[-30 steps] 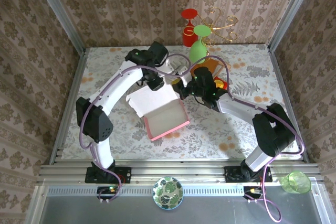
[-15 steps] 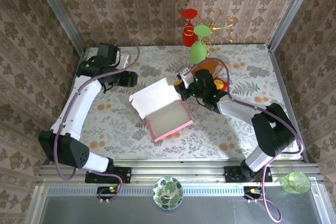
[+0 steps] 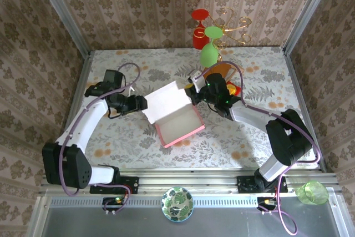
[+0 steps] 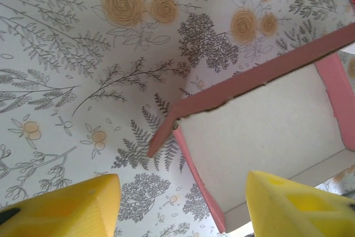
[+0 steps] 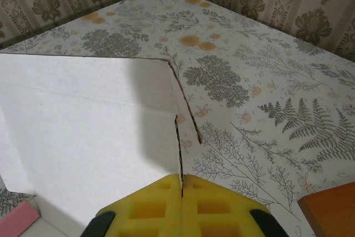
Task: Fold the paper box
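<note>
The paper box (image 3: 176, 121) sits half-formed at the middle of the desk (image 3: 105, 67), its white lid flap raised. The right pincer (image 3: 192, 90) stays clamped on that flap's far edge. The left pincer (image 3: 142, 104), spread wide, has shifted a little left and toward the front, by the box's left wall, probably to tuck a side flap.

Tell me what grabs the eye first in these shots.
A half-folded pink box, white inside, sits mid-way across the table with its lid flap raised. The right gripper pinches the flap's edge, and the left gripper is open at the box's left side. A green goblet stands at the far edge.
</note>
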{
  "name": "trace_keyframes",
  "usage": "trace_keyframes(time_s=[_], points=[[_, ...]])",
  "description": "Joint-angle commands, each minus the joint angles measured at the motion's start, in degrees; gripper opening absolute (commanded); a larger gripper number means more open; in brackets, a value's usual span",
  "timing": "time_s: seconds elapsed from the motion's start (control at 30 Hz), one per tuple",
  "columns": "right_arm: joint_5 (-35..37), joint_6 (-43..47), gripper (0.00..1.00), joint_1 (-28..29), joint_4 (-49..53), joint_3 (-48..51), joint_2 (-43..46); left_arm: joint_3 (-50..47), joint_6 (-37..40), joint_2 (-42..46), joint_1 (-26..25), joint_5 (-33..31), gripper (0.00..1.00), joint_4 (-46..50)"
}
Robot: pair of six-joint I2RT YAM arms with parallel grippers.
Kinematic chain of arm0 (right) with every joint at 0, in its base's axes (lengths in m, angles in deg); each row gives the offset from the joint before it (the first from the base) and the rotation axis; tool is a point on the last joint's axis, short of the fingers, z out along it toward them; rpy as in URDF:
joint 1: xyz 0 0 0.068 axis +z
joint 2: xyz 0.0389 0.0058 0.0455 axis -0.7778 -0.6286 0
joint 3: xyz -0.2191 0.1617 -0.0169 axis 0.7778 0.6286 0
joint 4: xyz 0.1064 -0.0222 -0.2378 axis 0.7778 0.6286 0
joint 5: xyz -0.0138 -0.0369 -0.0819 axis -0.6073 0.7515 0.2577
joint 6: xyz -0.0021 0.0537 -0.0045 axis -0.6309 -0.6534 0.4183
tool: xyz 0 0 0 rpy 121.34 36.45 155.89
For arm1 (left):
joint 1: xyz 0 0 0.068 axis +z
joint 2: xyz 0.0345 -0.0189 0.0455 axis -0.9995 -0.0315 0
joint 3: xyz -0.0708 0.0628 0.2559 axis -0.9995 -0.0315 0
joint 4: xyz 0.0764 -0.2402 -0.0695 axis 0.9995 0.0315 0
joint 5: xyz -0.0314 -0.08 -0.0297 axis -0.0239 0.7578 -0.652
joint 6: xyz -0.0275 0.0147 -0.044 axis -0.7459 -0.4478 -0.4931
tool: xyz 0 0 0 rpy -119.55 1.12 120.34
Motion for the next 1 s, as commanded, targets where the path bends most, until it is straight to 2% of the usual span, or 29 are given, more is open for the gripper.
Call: trace_keyframes(time_s=[0.0, 0.23, 0.43, 0.63, 0.77, 0.9, 0.97], points=[[0.95, -0.38, 0.00, -0.22, -2.35, 0.83, 0.30, -2.21, -2.29, 0.40, -1.31, -0.79, 0.61, -4.87], [1.04, -0.61, 0.00, -0.17, -2.27, 0.81, 0.28, -2.85, -1.93, -2.19, -2.60, -6.04, 0.55, -6.16], [0.99, -0.93, 0.00, -0.21, -2.36, 1.01, 0.34, -4.07, -2.90, -3.25, -3.24, -6.35, 0.51, -8.48], [1.10, -1.41, 0.00, -0.22, -2.58, 1.13, 0.27, -5.69, -6.30, -3.80, -3.98, -5.23, 0.37, -12.31], [1.39, -1.92, 0.00, -0.22, -2.82, 1.37, 0.25, -6.26, -8.47, -4.06, -4.49, -4.83, 0.24, -13.92], [1.37, -2.31, 0.00, -0.14, -3.06, 1.63, 0.25, -6.34, -10.34, -4.06, -4.66, -5.47, 0.07, -15.03], [1.56, -2.71, 0.00, -0.05, -3.29, 1.77, 0.20, -6.27, -11.40, -4.23, -4.76, -5.75, 0.03, -15.61]])
